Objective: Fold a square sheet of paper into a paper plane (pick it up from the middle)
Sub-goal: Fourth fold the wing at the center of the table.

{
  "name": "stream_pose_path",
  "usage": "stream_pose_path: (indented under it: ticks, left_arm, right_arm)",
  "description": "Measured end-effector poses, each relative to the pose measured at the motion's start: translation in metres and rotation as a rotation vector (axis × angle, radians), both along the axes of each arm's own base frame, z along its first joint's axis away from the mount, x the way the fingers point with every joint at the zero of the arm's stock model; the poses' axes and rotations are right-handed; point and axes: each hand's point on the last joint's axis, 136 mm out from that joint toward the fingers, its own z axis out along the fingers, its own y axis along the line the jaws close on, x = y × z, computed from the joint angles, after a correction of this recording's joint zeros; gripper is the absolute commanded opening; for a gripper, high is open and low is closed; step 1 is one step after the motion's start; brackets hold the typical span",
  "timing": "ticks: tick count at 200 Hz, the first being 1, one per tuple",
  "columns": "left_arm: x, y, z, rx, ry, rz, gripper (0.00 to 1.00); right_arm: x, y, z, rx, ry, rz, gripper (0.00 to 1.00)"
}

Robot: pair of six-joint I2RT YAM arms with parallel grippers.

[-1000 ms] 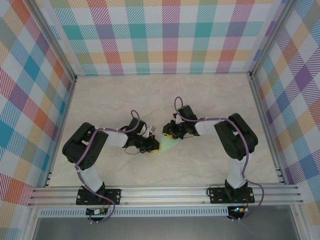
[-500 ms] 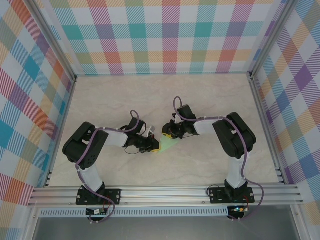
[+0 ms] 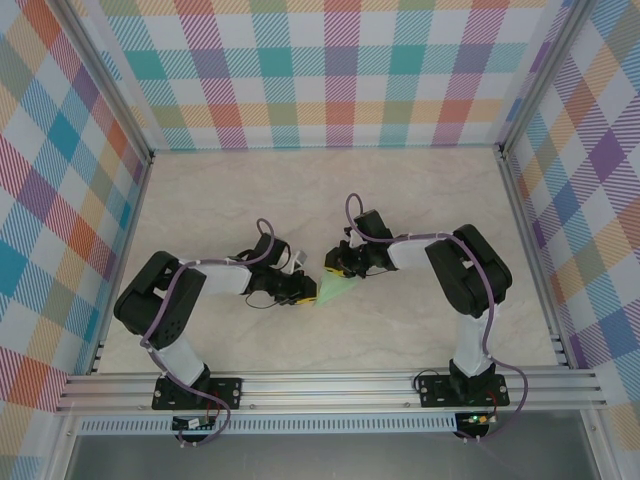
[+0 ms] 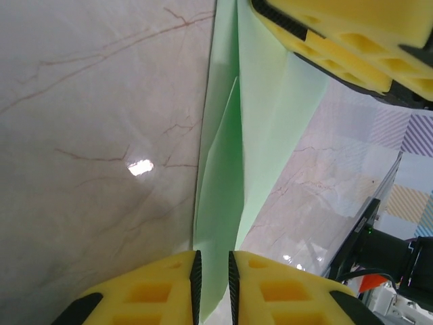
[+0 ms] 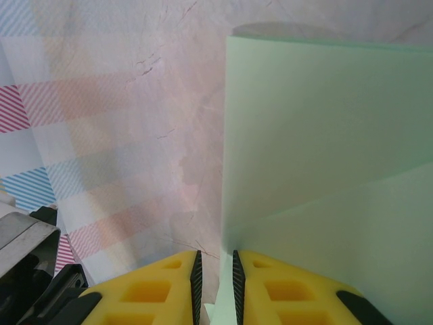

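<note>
Pale green sheet of paper point(image 3: 335, 289) between two part-open grippers, near the middle of the counter point(image 3: 250, 200).
Over the last second the left arm point(image 3: 160, 300) has swung its elbow down and outward. The left gripper point(image 4: 212, 261) is opening at one end of the part-folded sheet, and the right gripper point(image 5: 214, 261) is part open at the opposite edge. The sheet barely shifts, so I judge a crease is being tightened.
</note>
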Motion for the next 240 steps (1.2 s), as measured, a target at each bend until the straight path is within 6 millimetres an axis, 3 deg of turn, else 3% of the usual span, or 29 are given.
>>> stream_pose_path:
  ticks: [38, 91, 144, 240]
  left_arm:
    - [-0.0024, 0.0017, -0.0019, 0.010, 0.010, -0.003, 0.29]
    - [-0.0033, 0.0009, -0.0021, 0.012, 0.006, -0.013, 0.31]
    - [-0.0043, -0.0008, -0.0048, 0.044, 0.015, -0.029, 0.23]
    - [-0.0040, 0.0071, -0.0049, 0.188, -0.032, -0.039, 0.19]
  right_arm:
    - [-0.0001, 0.0000, 0.0001, 0.001, 0.000, 0.001, 0.22]
    - [-0.0002, 0.0001, 0.0000, 0.001, 0.001, 0.001, 0.22]
    - [-0.0002, 0.0001, -0.0001, 0.001, 0.001, 0.001, 0.22]
    - [-0.0002, 0.0000, -0.0002, 0.001, 0.001, 0.001, 0.22]
